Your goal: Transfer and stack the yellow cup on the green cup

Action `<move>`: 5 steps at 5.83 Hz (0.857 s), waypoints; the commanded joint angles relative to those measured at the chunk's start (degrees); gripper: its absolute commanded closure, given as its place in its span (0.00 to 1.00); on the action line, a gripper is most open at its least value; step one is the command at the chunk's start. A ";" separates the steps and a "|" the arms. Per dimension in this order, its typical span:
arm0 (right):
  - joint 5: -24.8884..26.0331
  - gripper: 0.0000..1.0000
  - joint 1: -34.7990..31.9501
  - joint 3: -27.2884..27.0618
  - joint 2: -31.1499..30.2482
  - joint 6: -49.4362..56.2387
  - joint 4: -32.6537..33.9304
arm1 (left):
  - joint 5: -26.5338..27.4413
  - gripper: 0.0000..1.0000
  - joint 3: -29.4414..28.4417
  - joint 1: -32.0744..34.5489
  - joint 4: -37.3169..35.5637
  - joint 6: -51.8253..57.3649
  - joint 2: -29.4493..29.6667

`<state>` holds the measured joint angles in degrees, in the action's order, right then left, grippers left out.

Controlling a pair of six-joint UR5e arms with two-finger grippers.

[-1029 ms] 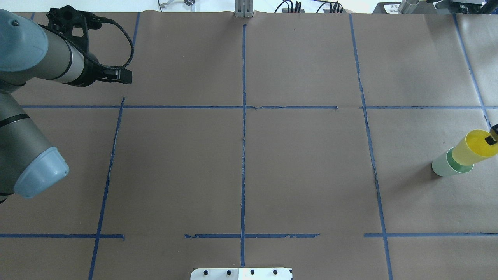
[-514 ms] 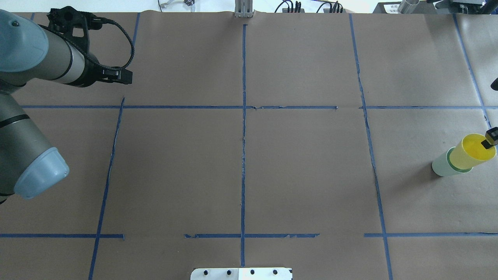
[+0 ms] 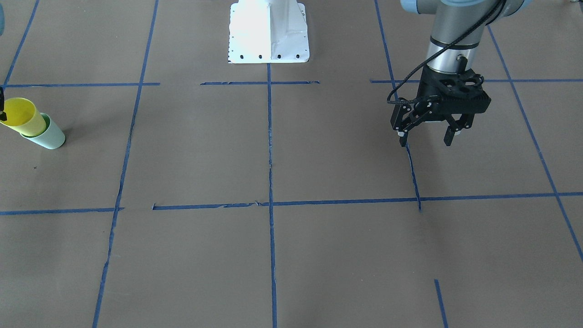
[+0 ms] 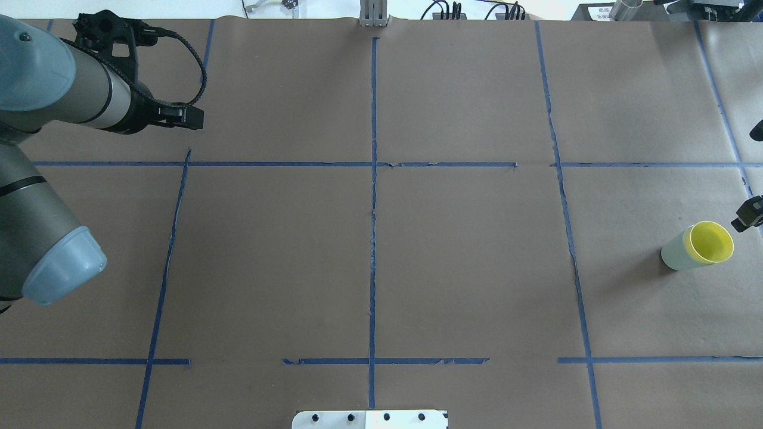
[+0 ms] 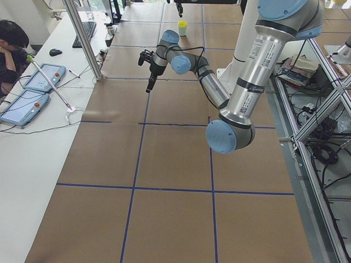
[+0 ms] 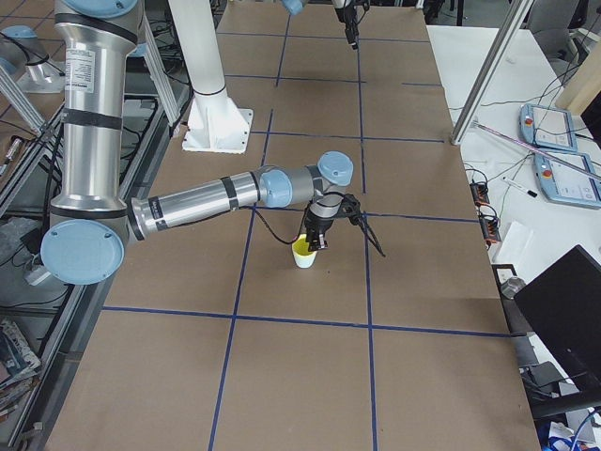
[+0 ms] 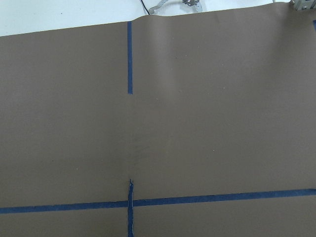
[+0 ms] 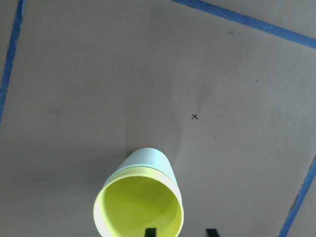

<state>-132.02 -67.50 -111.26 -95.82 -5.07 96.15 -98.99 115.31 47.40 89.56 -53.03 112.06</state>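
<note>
Right wrist-mounted view, nearest things first: my two fingertips (image 8: 150, 232) poke in at the bottom edge with a clear gap between them, so my right jaws stand open and pinch nothing. One tip shows against the mouth of the yellow cup (image 8: 138, 213), and the other is outside its rim. Whether the inner tip dips below the rim or only hangs above it I cannot tell. Just beyond the tips, the yellow cup sits nested upright in the green cup (image 8: 148, 158), whose pale wall shows past the yellow rim. Farther on is bare brown surface (image 8: 98, 74) with a small pen cross (image 8: 194, 117), and blue tape (image 8: 237, 19) at the far side.

The overhead exterior view agrees. The stack stands at the right-hand end of the surface, with the yellow rim just above the green one and my right jaws just beside it.

Farthest off, in the exterior front-facing view, my left jaws hang open and empty above the blue tape, their fingertips (image 3: 448, 136) spread and well apart from the cups.

As I judge it, the transfer and the stacking are done. What is left is small: draw my right jaws up and away without hooking the yellow rim, since a snag could tip the stack.
</note>
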 commanded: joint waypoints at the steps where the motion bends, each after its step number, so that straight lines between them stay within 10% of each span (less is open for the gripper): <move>1: 0.10 0.00 -1.65 0.34 -1.37 0.40 -0.09 | -2.24 0.00 0.00 0.06 -0.44 1.34 -0.26; 5: -0.16 0.00 -16.50 0.34 -8.92 9.27 -0.26 | -22.67 0.00 -1.14 17.57 -1.05 34.24 -12.34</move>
<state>-132.16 -81.28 -110.92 -102.51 1.81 95.90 -115.78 114.57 58.78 88.65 -26.87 103.75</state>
